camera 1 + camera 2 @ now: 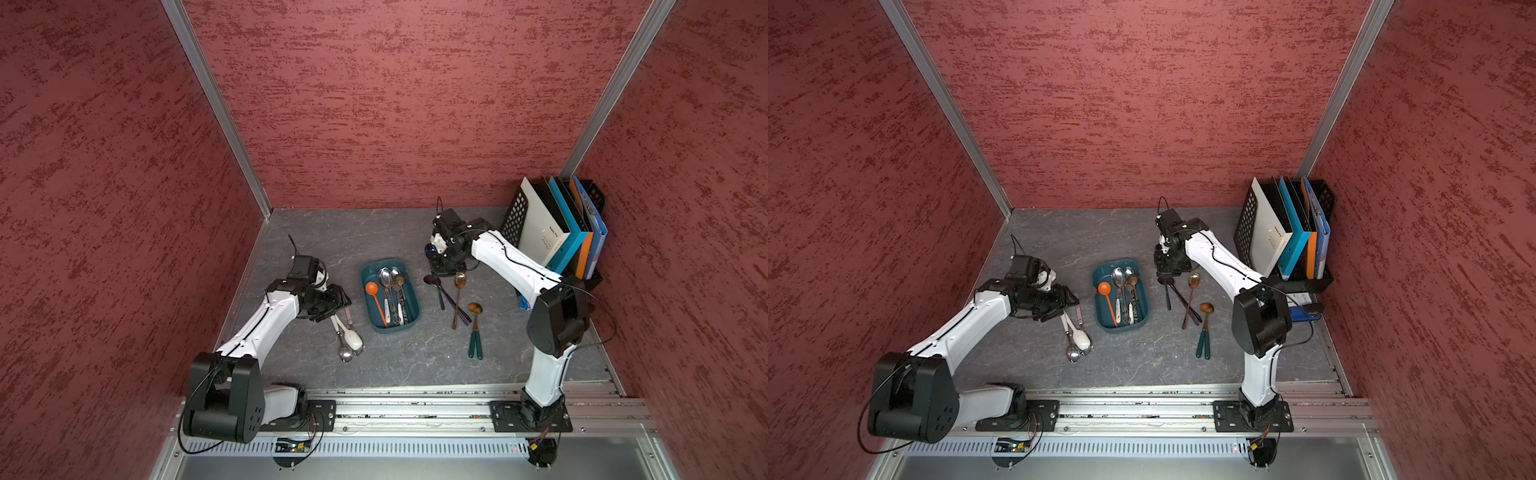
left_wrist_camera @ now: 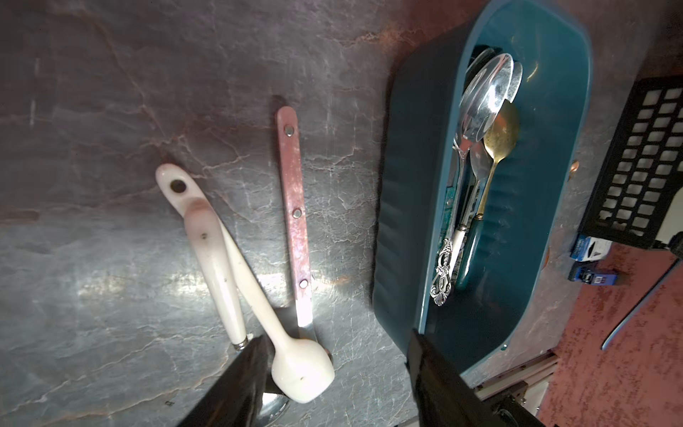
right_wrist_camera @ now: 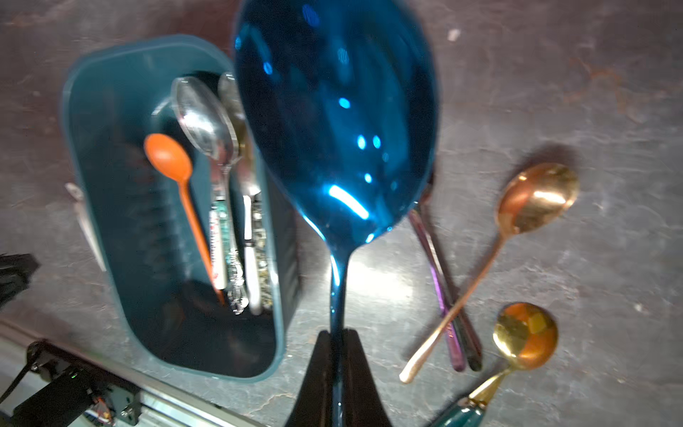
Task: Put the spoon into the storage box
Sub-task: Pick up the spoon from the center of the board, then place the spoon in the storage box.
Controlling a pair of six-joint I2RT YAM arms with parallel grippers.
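Storage box [image 3: 107, 173] has some spoons [image 1: 385, 277] already. Right gripper [image 3: 338, 344] is clamped on a blue spoon [image 3: 336, 122] right of it, not in yet; left gripper [image 2: 336, 342] is apart above white spoons [image 2: 214, 251].

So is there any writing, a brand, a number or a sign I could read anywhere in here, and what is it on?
Nothing here can be read clearly.
white binder in the black mesh file rack: dark print near its lower end, too small to read.
small blue and white box, seen in the left wrist view: some print, too blurred to read.
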